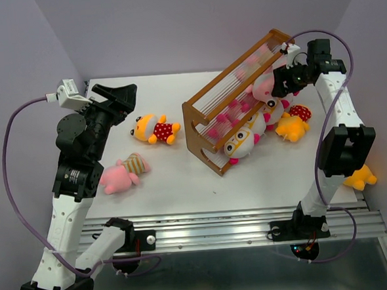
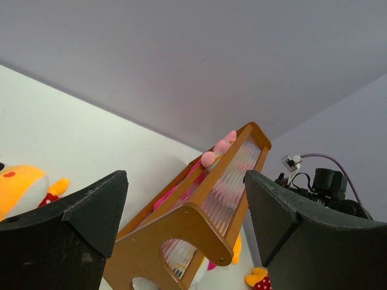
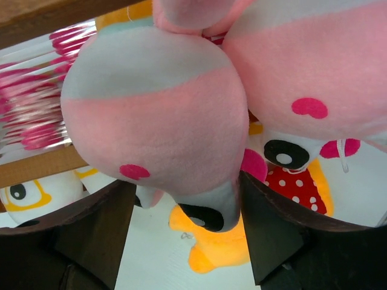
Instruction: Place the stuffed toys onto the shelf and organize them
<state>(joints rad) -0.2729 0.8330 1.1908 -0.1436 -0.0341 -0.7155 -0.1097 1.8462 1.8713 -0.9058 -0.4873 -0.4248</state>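
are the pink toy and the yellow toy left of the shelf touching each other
Apart. The top view shows bare white table between the pink toy and the yellow toy.

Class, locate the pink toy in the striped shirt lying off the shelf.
Top view: the pink toy lies on the table, left of the shelf, nearer the arms than the yellow toy in red polka dots.

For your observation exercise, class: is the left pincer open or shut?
Open: the left pincer shows its jaws wide apart, gripping nothing.
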